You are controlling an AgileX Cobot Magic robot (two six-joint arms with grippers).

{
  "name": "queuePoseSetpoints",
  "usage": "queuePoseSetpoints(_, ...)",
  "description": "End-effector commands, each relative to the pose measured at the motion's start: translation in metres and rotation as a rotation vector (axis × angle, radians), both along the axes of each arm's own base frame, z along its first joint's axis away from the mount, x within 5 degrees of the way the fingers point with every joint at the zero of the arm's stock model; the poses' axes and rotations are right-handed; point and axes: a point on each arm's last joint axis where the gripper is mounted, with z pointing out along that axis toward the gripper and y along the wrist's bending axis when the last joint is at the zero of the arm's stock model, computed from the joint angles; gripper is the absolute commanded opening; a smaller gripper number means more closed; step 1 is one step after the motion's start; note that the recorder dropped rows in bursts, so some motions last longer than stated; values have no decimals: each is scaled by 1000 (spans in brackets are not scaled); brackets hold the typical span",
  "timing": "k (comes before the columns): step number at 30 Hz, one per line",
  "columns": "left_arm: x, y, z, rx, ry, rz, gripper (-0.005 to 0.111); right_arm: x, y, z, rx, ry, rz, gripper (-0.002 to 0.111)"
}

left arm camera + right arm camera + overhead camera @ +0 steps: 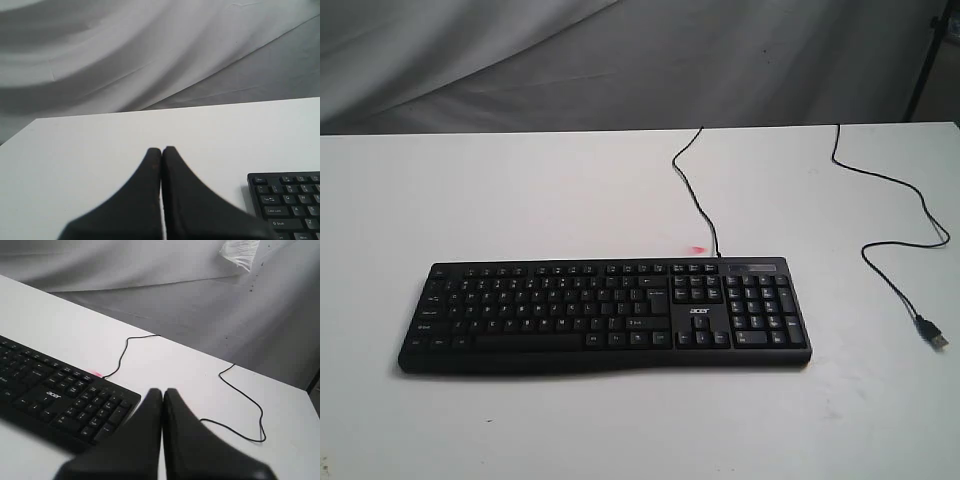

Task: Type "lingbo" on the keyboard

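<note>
The black keyboard [605,314] lies flat on the white table [520,190], with its number pad and "acer" logo toward the right. Neither arm shows in the exterior view. In the left wrist view my left gripper [162,149] is shut with nothing in it, above bare table off the keyboard's [287,202] Esc corner. In the right wrist view my right gripper [163,391] is shut and empty as well, just beyond the number-pad end of the keyboard [55,395].
The keyboard's thin black cable [692,190] runs back over the table's far edge, then loops down the right side to a loose USB plug [932,333]. A small pink mark [696,247] sits behind the keyboard. Grey cloth hangs behind the table.
</note>
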Motion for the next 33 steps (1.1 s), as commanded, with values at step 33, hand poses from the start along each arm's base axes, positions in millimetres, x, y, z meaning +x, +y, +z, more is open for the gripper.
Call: queuePoseSetpoints(33, 0, 0, -2, -4, 4, -4, 1, -17, 6, 59, -4, 96, 56, 0)
